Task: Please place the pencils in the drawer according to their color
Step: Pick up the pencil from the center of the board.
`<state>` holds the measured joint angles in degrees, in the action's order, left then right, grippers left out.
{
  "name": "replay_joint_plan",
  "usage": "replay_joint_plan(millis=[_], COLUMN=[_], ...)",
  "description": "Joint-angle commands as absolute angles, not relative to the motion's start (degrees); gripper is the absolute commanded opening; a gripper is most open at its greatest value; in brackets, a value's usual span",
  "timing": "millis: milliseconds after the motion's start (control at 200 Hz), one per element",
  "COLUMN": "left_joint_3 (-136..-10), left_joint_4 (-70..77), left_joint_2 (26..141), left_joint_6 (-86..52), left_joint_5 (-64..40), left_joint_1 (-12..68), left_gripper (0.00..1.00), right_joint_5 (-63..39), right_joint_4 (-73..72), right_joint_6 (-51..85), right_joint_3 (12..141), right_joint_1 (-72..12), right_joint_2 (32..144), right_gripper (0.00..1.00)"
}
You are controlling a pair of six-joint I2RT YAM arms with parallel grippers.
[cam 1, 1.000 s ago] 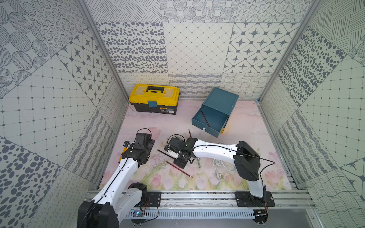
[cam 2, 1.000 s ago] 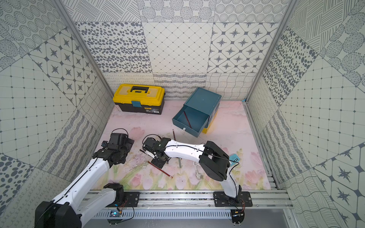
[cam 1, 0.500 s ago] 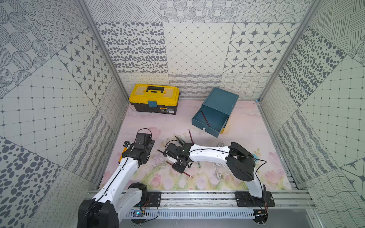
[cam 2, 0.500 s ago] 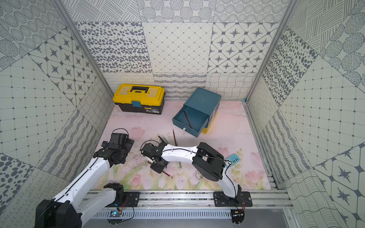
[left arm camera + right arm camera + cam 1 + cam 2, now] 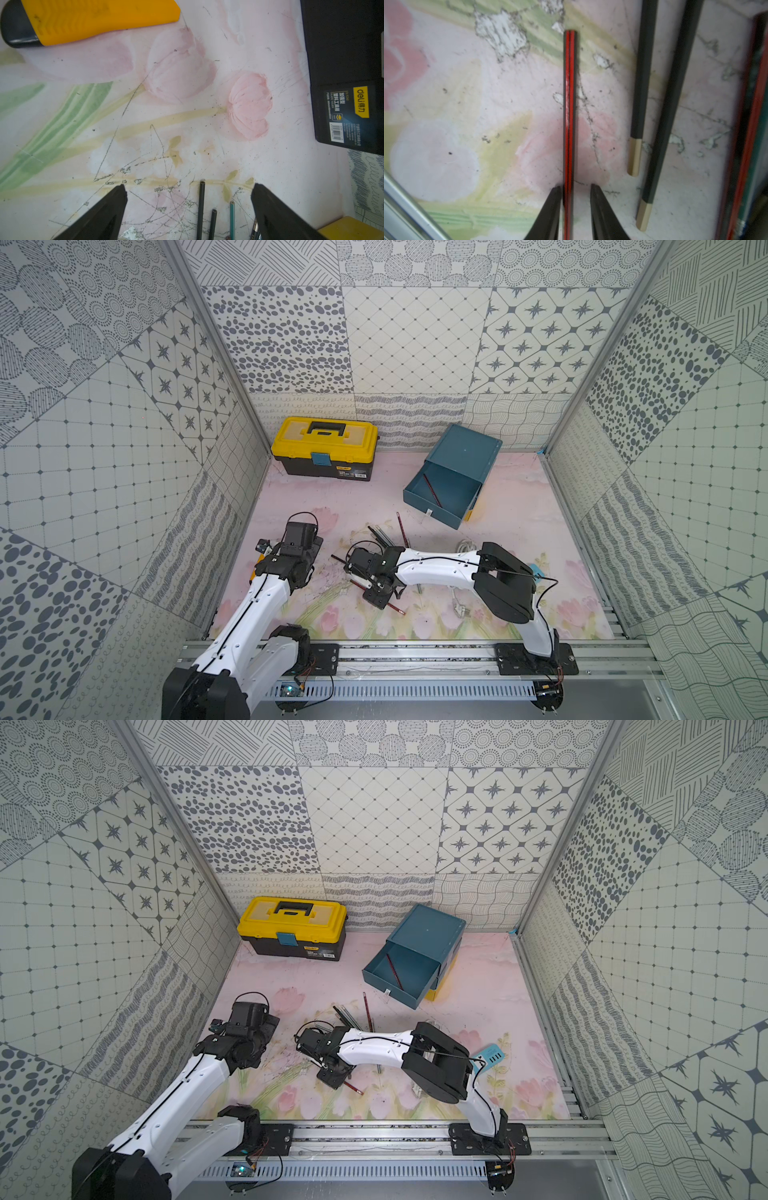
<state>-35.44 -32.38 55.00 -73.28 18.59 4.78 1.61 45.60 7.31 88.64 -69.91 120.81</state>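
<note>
Where red pencil (image 5: 569, 108) lies, black pencils (image 5: 641, 83) lie beside.

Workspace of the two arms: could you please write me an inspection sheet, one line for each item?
Surface: floral mat, scribbled with pencil marks.
Job's things: teal drawer chest, top drawer pulled open, one red pencil inside; loose pencils on the mat.
Clutter: yellow toolbox; orange tool; light blue item.
Claws: left claw open, empty above the mat; right claw narrow around a red-black pencil, gap on one side.
Cables: white cable on the mat by the right arm.
Surroundings: patterned wall panels; metal rail in front.
</note>
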Motion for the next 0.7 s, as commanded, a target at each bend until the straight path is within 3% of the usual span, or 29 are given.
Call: replay_joint_plan(millis=[0, 480, 695], left_joint_3=[-35.68, -35.77, -36.09], left_joint_4=[-34.73, -34.78, -35.16], left_joint_2=[54.61, 54.21, 54.40], left_joint_6=[-73.55, -74.25, -74.01], left_joint_5=[20.46, 20.91, 21.71], left_joint_1=[4.47, 4.47, 4.48], left_gripper=[0.99, 0.99, 0.99], right_joint_5=[3.44, 3.99, 6.85], right_joint_4=[48.48, 52.38, 51.49], right_joint_6=[8.64, 9.71, 8.54], right_joint_3=[88.34, 87.19, 88.01], right_joint_1=[-70.31, -70.35, -70.31], right_joint_2=[125.04, 126.37, 123.21], right_gripper=[0.29, 0.00, 0.00])
